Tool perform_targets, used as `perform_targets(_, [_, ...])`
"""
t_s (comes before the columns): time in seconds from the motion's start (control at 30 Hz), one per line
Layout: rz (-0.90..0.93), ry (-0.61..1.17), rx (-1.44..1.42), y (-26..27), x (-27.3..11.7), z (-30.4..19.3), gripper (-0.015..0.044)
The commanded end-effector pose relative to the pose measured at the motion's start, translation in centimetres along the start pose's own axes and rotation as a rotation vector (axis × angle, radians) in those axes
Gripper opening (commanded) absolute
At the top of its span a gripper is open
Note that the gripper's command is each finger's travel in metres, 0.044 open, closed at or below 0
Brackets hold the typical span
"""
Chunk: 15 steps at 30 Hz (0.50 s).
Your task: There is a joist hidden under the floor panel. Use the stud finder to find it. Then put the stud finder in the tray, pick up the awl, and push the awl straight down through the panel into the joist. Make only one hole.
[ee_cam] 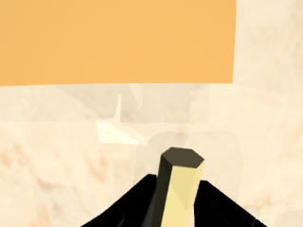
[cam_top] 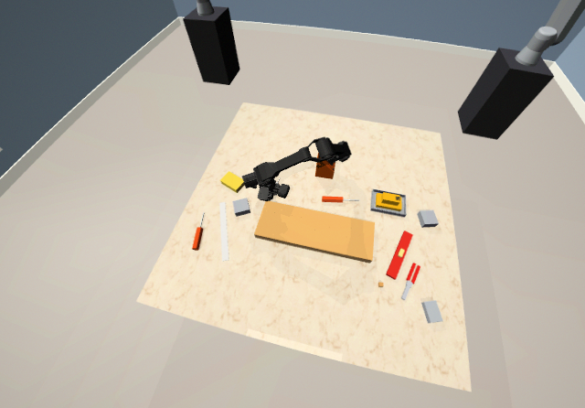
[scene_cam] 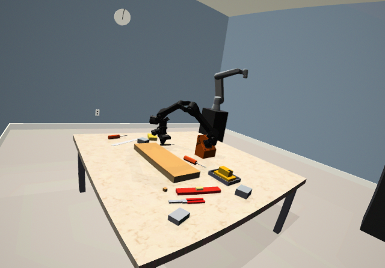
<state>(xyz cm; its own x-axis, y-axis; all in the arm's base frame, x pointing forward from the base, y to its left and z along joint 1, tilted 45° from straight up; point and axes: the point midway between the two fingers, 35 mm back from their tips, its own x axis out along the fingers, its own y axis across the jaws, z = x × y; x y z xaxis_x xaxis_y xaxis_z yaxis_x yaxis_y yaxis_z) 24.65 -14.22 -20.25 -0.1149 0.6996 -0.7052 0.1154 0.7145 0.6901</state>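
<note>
My gripper (cam_top: 274, 190) (scene_cam: 163, 143) (ee_cam: 175, 186) is shut on the pale yellow, six-sided handle of the awl (ee_cam: 181, 191). The handle's dark flat end faces the wrist view's top; the awl's tip is out of view. The gripper is low over the table, beside the panel's far left end in the top view. The orange-brown floor panel (cam_top: 313, 230) (scene_cam: 164, 158) (ee_cam: 118, 43) lies flat, with no hole visible. The yellow stud finder (cam_top: 391, 198) (scene_cam: 225, 170) sits in the dark grey tray (cam_top: 387, 213) (scene_cam: 218, 180), right of the panel's far side in the top view.
Red-handled screwdrivers (cam_top: 332, 198) (cam_top: 196, 238) lie behind and left of the panel. A grey block (cam_top: 240, 207), a yellow block (cam_top: 232, 181) and a white ruler (cam_top: 224, 233) are near the arm. A red level (cam_top: 396, 262), pliers (cam_top: 413, 273) and two grey blocks (cam_top: 427, 218) (cam_top: 431, 311) are right.
</note>
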Motion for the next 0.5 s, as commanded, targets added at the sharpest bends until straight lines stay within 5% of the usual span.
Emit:
perform_targets(0.0, [-0.017, -0.013, -0.007, -0.3, -3.7, 0.2, 0.0])
perform_targets(0.27, [-0.017, -0.012, -0.006, 0.0, -9.9, -0.8, 0.0])
perform_targets(0.47, [-0.02, -0.012, -0.004, 0.0, -10.5, -0.9, 0.0])
